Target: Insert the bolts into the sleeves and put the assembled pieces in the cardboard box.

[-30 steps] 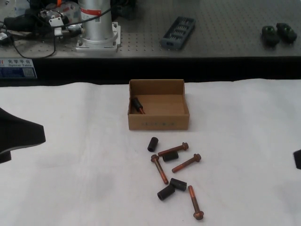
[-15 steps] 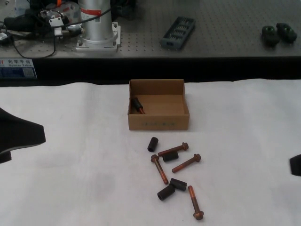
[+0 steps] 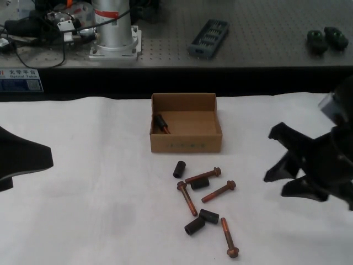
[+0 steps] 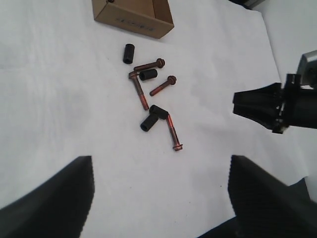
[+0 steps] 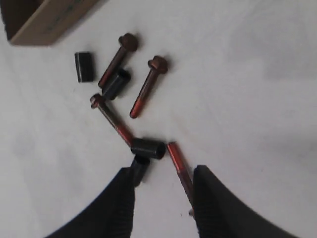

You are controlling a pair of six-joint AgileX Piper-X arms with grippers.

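Observation:
A cardboard box (image 3: 186,142) stands on the white cloth, with one assembled bolt and sleeve (image 3: 161,122) lying inside it. In front of it lie several copper bolts (image 3: 219,191) and several black sleeves (image 3: 179,169), loose and mixed together. My right gripper (image 3: 272,154) hangs open to the right of this pile, with nothing in it. Its wrist view has the open fingers (image 5: 119,203) just over a sleeve (image 5: 148,148) and a bolt (image 5: 181,173). My left gripper (image 4: 158,208) is open and empty, far from the pile (image 4: 158,113), with its arm (image 3: 22,157) at the left edge.
Behind the cloth runs a perforated metal bench with a silver column base (image 3: 113,33), a blue-grey tray (image 3: 208,36), black parts (image 3: 327,38) and cables. Bare cloth stretches left of the pile and in front of it.
My right arm has swung in from the right edge toward the pile. The left arm, box, bolts and sleeves have not moved.

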